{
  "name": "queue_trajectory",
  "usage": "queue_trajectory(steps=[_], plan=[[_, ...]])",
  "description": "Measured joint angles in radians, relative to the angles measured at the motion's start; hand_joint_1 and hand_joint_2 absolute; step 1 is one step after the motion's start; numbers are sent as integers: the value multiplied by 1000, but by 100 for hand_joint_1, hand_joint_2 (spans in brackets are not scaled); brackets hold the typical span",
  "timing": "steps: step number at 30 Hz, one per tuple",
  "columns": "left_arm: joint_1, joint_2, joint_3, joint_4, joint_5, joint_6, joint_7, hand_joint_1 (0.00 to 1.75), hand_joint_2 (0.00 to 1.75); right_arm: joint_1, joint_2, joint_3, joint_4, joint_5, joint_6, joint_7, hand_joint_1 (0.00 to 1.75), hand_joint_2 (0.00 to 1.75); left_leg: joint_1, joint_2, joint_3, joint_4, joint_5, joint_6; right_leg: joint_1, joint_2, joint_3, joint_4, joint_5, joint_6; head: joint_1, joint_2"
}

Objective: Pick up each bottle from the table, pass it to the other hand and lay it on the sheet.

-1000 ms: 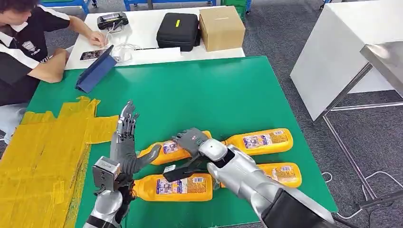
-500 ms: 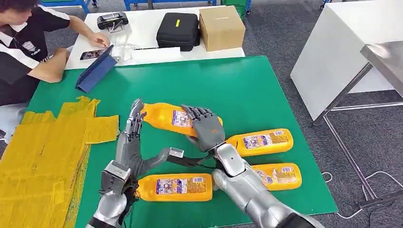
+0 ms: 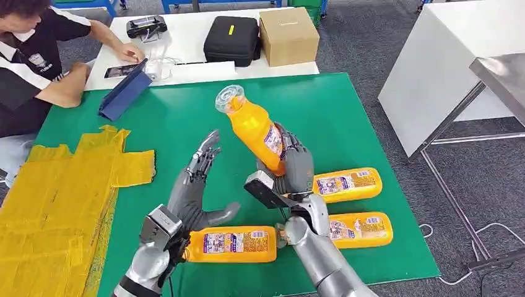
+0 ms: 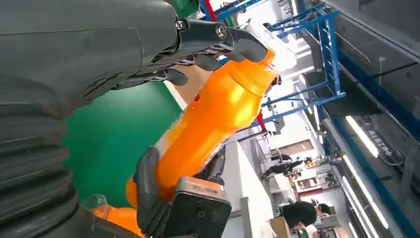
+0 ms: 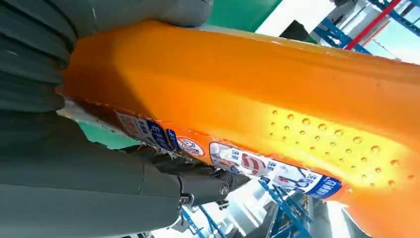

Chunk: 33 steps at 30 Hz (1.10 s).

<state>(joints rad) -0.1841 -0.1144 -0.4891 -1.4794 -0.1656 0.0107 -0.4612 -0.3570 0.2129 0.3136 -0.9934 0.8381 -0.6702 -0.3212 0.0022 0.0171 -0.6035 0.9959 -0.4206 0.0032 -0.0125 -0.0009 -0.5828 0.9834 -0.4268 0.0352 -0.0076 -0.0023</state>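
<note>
Right hand (image 3: 292,168) gripping raised orange bottle (image 3: 254,127), left hand (image 3: 195,185) spread beside

We see a green table (image 3: 322,117) carrying three orange bottles lying on their sides near its front edge: one (image 3: 230,244) at the front, one (image 3: 347,184) further right, and one (image 3: 362,228) just in front of that. A crumpled yellow sheet (image 3: 59,198) covers the table's left part, and what looks like a blue tablet case (image 3: 124,93) rests at the far left corner. Behind stands a white table (image 3: 186,43) bearing a black case (image 3: 231,41), a cardboard box (image 3: 288,36) and a phone (image 3: 121,71).
</note>
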Motion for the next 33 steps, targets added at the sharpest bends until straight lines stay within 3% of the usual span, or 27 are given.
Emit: queue_trajectory(steps=[6, 15, 23, 33], plan=[[-21, 7, -11, 0, 34, -37, 8, 0, 175, 4, 2, 50, -13, -154, 111, -40, 175, 175, 0, 0, 0, 0, 0, 0, 0, 0, 0, 0, 0, 0, 0, 0], [-31, 11, -11, 0, 46, -44, 9, 0, 175, 8, 7, 97, -22, -187, 130, -49, 175, 175, 0, 0, 0, 0, 0, 0, 0, 0, 0, 0, 0, 0, 0, 0], [-55, 17, -6, 10, 99, -52, -2, 0, 175, 42, 8, 183, -65, -420, 381, -127, 175, 175, 0, 0, 0, 0, 0, 0, 0, 0, 0, 0, 0, 0, 0, 0], [-69, 29, 33, 57, 134, -30, 0, 0, 175, 100, -12, 312, -190, -478, 398, -169, 175, 175, 0, 1, -1, 0, 0, 0, 0, 0, -1, 0, 0, 0, 0, 0]])
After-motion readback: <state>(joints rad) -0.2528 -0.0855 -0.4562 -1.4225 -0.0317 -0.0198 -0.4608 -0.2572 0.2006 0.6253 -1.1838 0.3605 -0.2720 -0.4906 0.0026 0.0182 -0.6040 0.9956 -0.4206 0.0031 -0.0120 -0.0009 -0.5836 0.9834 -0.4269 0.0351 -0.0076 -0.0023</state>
